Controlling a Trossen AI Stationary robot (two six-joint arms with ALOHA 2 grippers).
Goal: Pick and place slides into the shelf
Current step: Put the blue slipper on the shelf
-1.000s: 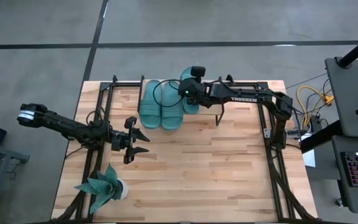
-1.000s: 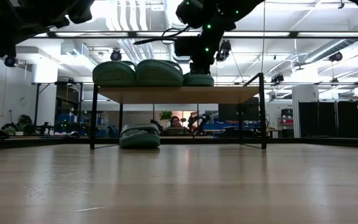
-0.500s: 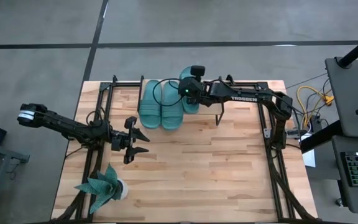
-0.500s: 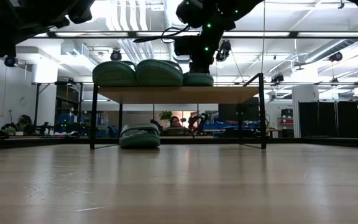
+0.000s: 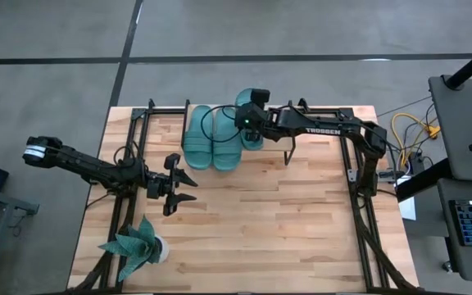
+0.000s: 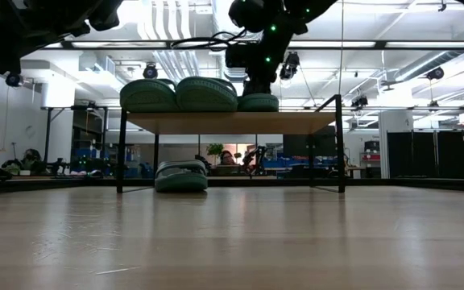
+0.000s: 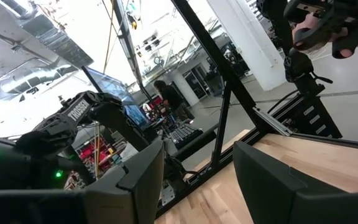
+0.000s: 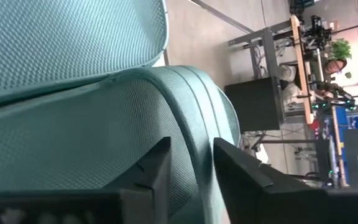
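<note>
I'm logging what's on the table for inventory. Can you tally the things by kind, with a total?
Teal slides: 4, three on the shelf top, one beneath it
Shelf: 1
Potted plant: 1
Total: 6

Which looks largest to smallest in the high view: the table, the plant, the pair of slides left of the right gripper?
1. Table, by far the largest.
2. Pair of slides.
3. Plant, only a little smaller than the pair; this order is unsure.
</note>
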